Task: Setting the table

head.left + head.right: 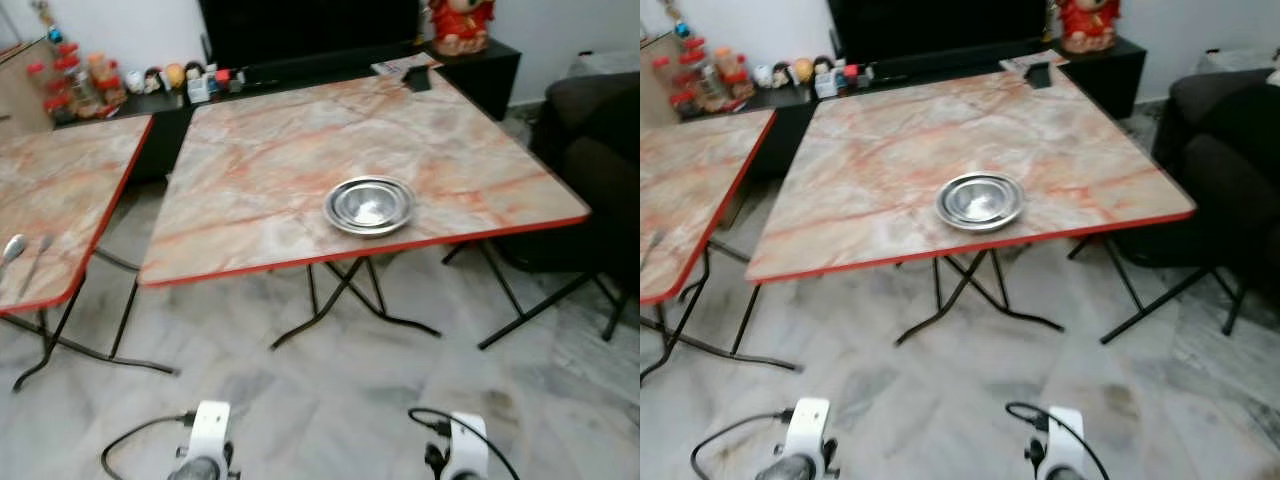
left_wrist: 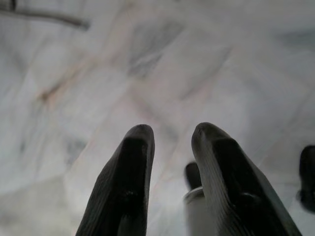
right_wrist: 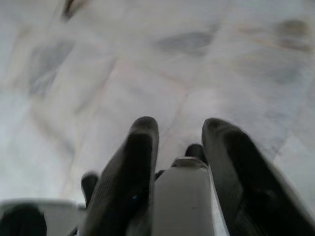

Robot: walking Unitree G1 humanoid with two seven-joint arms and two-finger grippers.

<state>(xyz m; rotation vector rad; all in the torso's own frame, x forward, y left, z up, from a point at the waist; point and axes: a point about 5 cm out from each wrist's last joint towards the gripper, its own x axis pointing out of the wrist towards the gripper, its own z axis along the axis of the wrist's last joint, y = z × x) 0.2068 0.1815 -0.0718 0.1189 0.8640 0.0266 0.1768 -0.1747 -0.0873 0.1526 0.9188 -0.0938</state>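
Note:
A stack of shiny steel bowls (image 1: 369,205) rests on the marble-patterned folding table (image 1: 260,150), close to its red near edge. On a second, similar table (image 1: 50,190) at the left lie a metal spoon and a fork by its near edge. Both arms hang low, their white wrists (image 1: 205,440) at the bottom of the eye views, well short of the tables. In the wrist views my left gripper (image 2: 173,135) and right gripper (image 3: 181,129) point down at the marble floor, each open with nothing held.
Black folding legs (image 1: 345,300) spread under the tables. A dark sofa (image 1: 600,170) stands at the right. Behind is a black TV cabinet (image 1: 300,60) with small figurines and a red doll (image 1: 460,25). A small black object (image 1: 417,78) sits at the table's far corner.

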